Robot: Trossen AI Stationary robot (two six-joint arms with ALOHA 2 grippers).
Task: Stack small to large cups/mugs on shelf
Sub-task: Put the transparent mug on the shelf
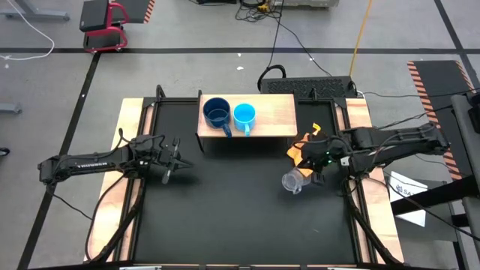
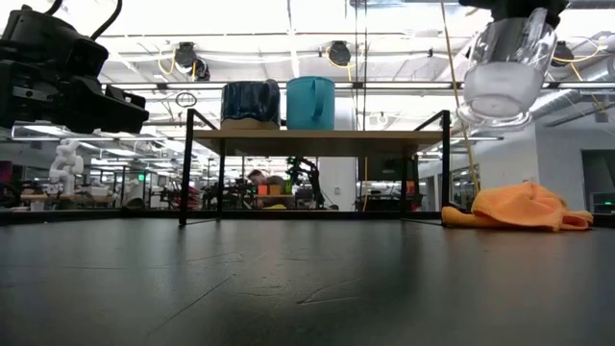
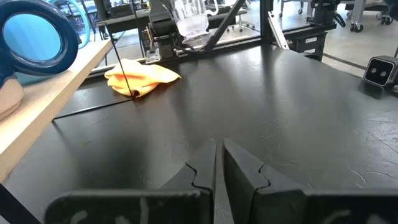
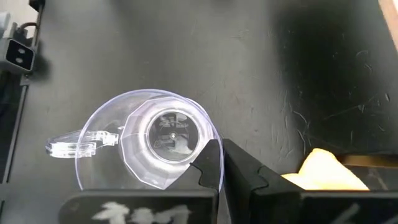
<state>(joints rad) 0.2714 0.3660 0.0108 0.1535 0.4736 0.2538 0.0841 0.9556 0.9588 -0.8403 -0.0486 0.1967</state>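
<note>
The shelf (image 1: 266, 112) stands at the table's far middle, with a wood top (image 2: 384, 140) on dark legs. On it stand the navy-blue mug (image 1: 216, 112) and, to its right, the sky-blue mug (image 1: 244, 115); both show upright in the low view, the navy mug (image 2: 250, 103) and the sky-blue mug (image 2: 310, 103). My right gripper (image 1: 311, 177) is shut on the clear glass cup (image 1: 294, 181), right of and nearer than the shelf, high above the table in the low view (image 2: 500, 67). My left gripper (image 1: 174, 161) is shut and empty at the table's left. My right gripper holds the glass cup by its rim wall (image 4: 198, 163), on the side opposite the handle (image 4: 74, 147). One finger (image 4: 210, 160) is inside the cup and one (image 4: 249, 177) outside. The fingers come from above, pointing down. The cup hangs mouth up, lifted clear of the table.
An orange-yellow cloth (image 1: 304, 148) lies on the table by the shelf's right end, under my right arm; it also shows in the low view (image 2: 519, 207). Pale wooden planks (image 1: 127, 142) run along both sides of the table. Bare black table lies in front of the shelf.
</note>
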